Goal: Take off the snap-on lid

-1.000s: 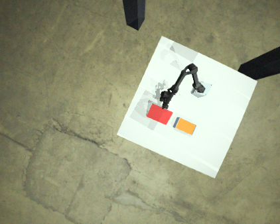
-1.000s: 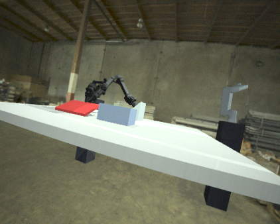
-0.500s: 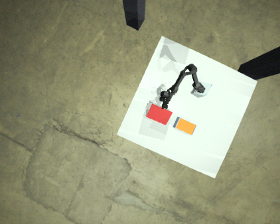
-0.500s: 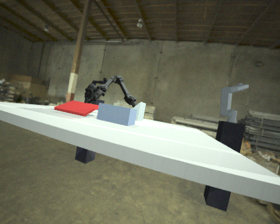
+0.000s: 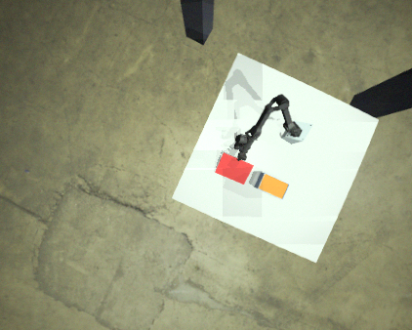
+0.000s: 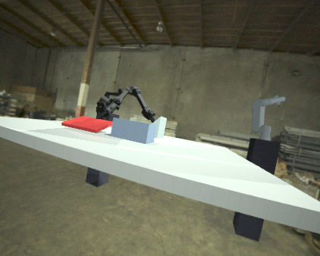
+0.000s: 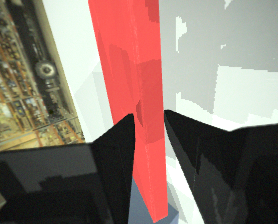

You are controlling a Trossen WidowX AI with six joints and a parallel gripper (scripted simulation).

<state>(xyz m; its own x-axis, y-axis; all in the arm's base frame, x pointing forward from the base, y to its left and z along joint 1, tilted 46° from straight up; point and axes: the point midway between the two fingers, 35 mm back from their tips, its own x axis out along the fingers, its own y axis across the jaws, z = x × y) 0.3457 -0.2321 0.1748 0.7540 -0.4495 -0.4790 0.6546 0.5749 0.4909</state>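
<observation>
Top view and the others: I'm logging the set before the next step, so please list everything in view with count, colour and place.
Table: one, white, on a concrete floor.
Storage box: one, blue-grey walls, orange inside, open, mid-table.
Lid: one, red, flat beside the box, off it.
Pale block: one, whitish, under the arm's base.
Dark posts: two, navy, beyond the table's edges in the top view.
Background arm: one, grey, on a dark pedestal, right of the exterior view.
Arm: one, black, reaching from the block to the lid.
Gripper: one, black, slightly open, fingers either side of the lid's edge.
</observation>
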